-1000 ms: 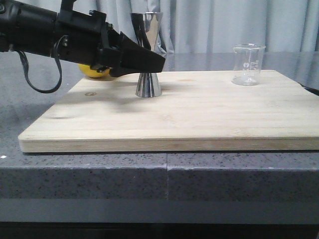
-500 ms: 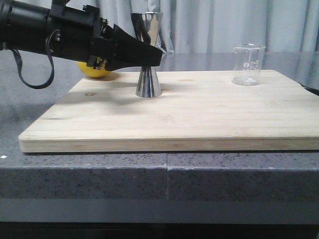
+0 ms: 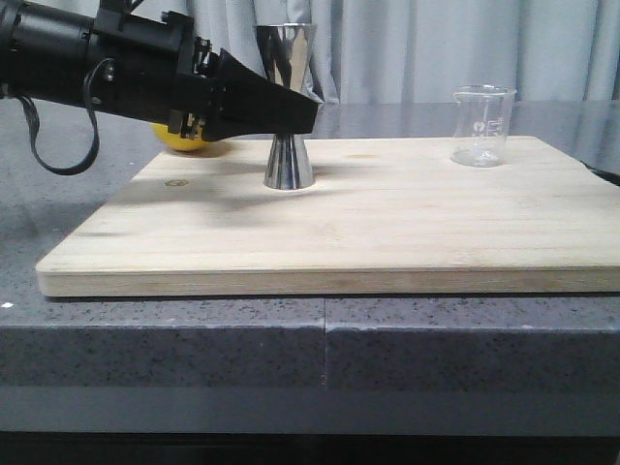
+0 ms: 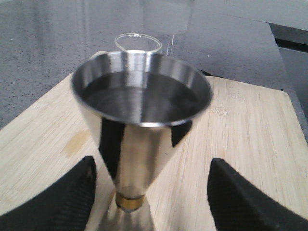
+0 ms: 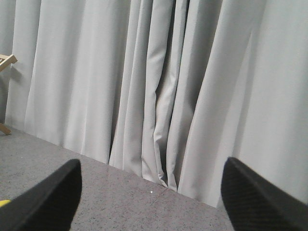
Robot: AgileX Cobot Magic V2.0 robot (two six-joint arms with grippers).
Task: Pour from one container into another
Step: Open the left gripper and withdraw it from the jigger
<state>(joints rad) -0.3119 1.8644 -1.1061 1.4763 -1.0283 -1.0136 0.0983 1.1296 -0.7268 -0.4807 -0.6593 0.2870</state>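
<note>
Jigger (image 4: 139, 139) btwn left gripper (image 4: 151, 202) fingers (untouched)

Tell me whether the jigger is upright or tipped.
Upright: the jigger stands on its base on the wooden board, rim level, between the open left pincer.

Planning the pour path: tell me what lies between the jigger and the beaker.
Only bare board separates jigger from beaker, as the front view shows.

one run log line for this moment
left gripper: jaws open astride jigger waist | beaker: untouched, upright on board | right gripper: open, away
</note>
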